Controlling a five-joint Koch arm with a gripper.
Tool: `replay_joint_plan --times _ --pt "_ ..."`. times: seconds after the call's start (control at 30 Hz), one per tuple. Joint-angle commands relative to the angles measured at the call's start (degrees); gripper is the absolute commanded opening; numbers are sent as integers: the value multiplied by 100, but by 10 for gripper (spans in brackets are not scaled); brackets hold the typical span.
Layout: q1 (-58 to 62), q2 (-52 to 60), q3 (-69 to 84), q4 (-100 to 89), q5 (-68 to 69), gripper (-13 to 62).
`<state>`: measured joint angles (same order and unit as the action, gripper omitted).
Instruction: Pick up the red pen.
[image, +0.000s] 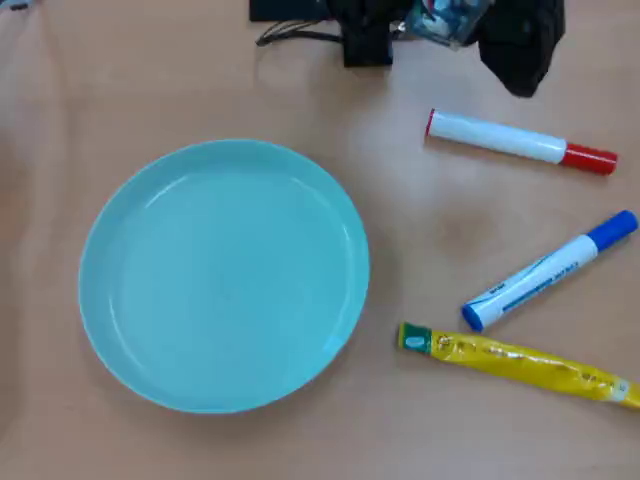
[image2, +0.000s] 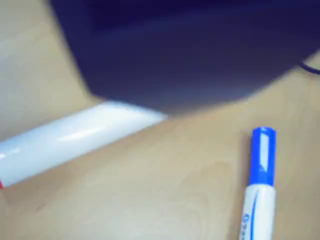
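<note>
The red pen lies flat on the wooden table at the upper right of the overhead view, with its red cap to the right and a thin red ring at its left end. My gripper is a black shape at the top edge, just above the pen's right half and apart from it. In the wrist view the pen's white barrel runs from the left edge toward the middle. A dark blurred part of the gripper covers its far end. The jaws do not show separately in either view.
A white marker with a blue cap lies diagonally below the red pen and also shows in the wrist view. A yellow tube with a green end lies below that. A large turquoise plate stands at the left. Cables lie at the top.
</note>
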<state>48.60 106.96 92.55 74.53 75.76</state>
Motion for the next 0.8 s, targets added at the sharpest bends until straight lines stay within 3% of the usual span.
replay_joint_plan --times 0.0,0.2,0.63,0.77 --pt "-316 -18 -308 -272 624 140" --pt "-633 -308 -264 -308 747 290" --pt "-993 -1775 -281 -870 747 475" --pt "-1107 -2162 -281 -984 800 484"
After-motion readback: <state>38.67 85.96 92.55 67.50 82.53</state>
